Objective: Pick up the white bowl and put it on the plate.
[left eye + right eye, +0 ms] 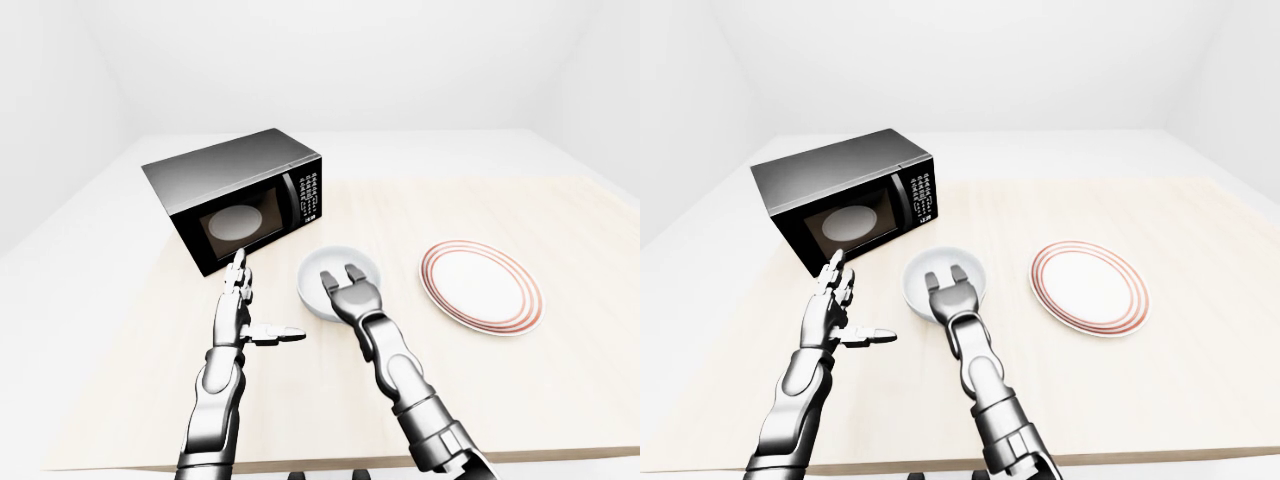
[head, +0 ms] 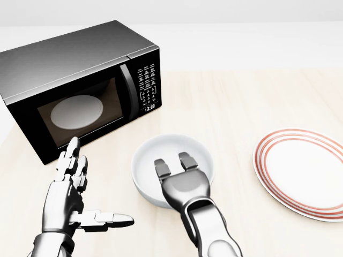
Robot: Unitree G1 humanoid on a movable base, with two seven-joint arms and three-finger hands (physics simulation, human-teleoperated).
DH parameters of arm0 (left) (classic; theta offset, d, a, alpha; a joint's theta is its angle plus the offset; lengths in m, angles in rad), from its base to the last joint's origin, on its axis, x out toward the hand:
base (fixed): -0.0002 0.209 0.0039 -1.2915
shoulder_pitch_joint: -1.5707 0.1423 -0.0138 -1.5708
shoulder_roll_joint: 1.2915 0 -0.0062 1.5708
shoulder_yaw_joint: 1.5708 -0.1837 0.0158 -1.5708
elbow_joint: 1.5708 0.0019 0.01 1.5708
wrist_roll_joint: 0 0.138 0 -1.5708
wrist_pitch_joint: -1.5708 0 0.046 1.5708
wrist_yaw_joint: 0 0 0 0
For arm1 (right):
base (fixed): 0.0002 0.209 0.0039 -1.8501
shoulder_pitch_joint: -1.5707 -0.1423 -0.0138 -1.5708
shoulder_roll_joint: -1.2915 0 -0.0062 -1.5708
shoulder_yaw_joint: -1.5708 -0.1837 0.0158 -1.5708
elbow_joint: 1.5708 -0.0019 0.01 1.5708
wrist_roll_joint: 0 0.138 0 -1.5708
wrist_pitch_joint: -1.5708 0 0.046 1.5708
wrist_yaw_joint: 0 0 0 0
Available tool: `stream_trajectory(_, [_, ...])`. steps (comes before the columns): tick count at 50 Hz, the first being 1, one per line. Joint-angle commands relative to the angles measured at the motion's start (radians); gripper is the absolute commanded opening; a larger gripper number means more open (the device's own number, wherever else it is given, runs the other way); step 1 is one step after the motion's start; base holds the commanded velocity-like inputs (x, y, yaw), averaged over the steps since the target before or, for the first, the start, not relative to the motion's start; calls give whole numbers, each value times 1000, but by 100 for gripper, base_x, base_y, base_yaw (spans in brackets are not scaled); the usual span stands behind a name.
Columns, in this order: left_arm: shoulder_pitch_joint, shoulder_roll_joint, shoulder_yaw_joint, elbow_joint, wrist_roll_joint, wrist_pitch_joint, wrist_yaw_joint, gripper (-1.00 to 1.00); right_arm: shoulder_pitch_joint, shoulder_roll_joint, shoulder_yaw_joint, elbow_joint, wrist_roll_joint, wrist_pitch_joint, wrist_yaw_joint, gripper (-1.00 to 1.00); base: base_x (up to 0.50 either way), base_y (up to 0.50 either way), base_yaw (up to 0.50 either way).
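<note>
Bowl point(image 2: 172, 168) sat on the counter point(image 2: 236, 107) between microwave point(image 2: 80, 85) and plate point(image 2: 303, 174). Right hand point(image 2: 176, 162) reached over its near rim, fingers spread, not gripping, likely lining up a grasp. Left hand point(image 2: 72, 195) hovered open, clear.

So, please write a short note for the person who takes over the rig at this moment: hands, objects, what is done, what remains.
Right hand: open, two fingers over the near rim of the white bowl; no closed grip visible.
Left hand: open and empty, held above the table between the microwave and the bowl.
Bowl: on the table, at the head view's centre.
Plate: empty, to the right of the bowl, apart from it.
Done: right hand has reached the bowl.
Left: grip, lift, carry right, set it on the plate.
</note>
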Motion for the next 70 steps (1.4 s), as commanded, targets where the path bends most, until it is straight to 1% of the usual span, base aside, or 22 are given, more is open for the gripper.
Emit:
stream_trajectory(1, [0,0,0,0,0,0,0,100,-2,0,2,26,0,0,-15,100,0,0,0])
stream_trajectory(23, [0,0,0,0,0,0,0,100,1,-6,3,56,-3,0,-27,100,0,0,0])
stream_trajectory(24, [0,0,0,0,0,0,0,100,5,-6,5,55,-2,0,-26,53,0,0,0])
stream_trajectory(26, [0,0,0,0,0,0,0,100,7,-5,5,55,0,0,-31,-77,0,0,0])
stream_trajectory(27, [0,0,0,0,0,0,0,100,8,-5,5,57,1,0,-34,-100,0,0,0])
stream_trajectory(39, [0,0,0,0,0,0,0,100,24,-8,14,38,-4,0,-28,-100,0,0,0])
stream_trajectory(45, [0,0,0,0,0,0,0,100,24,-7,13,18,-3,-6,-26,-100,0,0,0])
stream_trajectory(52, [0,0,0,0,0,0,0,100,14,-2,2,-97,10,-9,23,-100,0,0,0])
stream_trajectory(60, [0,0,0,0,0,0,0,100,-11,0,-21,-231,24,-4,76,-100,0,0,0])
stream_trajectory(70, [0,0,0,0,0,0,0,100,-28,4,-33,-301,29,0,85,-100,0,0,0])
